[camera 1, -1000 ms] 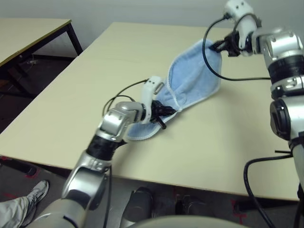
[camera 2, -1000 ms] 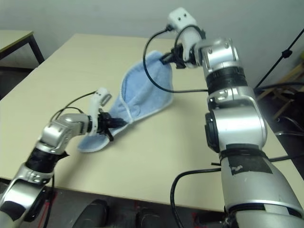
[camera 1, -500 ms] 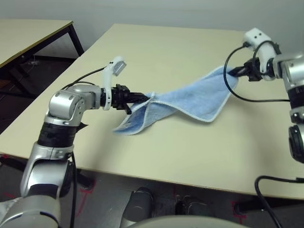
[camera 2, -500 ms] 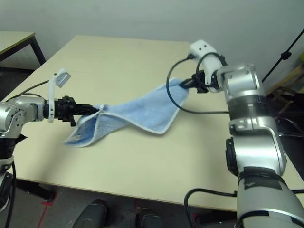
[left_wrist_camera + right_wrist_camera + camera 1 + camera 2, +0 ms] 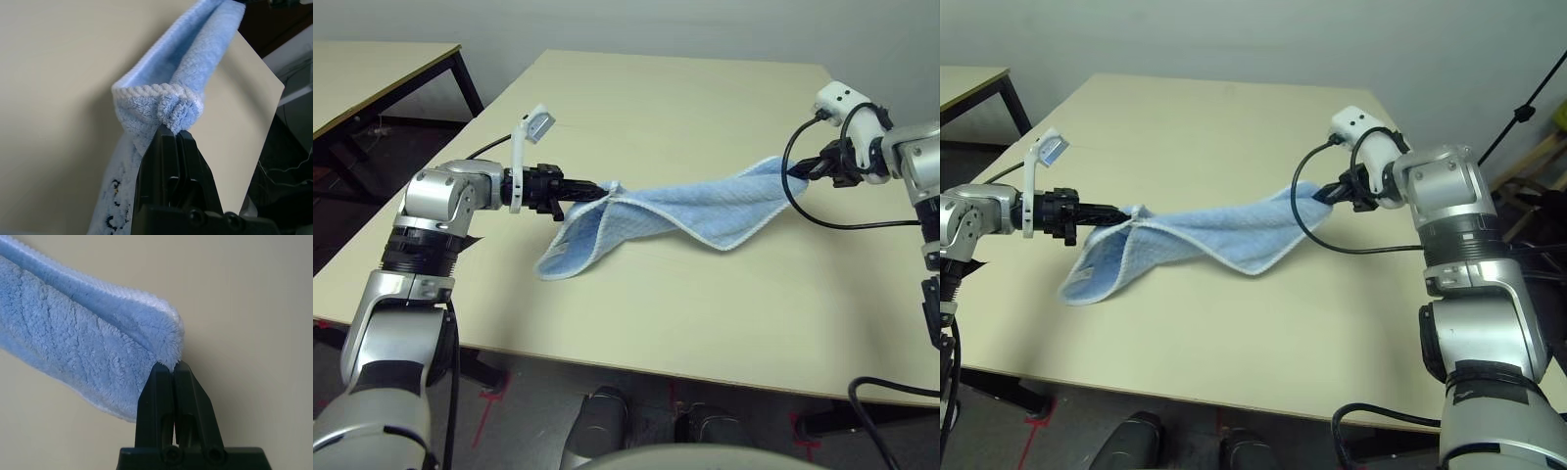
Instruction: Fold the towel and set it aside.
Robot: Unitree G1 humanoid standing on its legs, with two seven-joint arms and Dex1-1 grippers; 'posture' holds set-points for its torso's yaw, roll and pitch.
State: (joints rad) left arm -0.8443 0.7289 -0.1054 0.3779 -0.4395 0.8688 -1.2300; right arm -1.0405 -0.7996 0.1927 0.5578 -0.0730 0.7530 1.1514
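left end effector (image 5: 173, 134) pinches towel (image 5: 161, 98); dark embroidery beneath.

A bare lab or test room: my arms work over a plain beige table (image 5: 705, 313), a second dark-legged table (image 5: 382, 69) beyond my left gripper (image 5: 599, 190), blank grey wall (image 5: 1234, 39) ahead.

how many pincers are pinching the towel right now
2. The left pincer is shut on one end of the towel, and the right pincer is shut on the opposite end, holding it stretched above the table.
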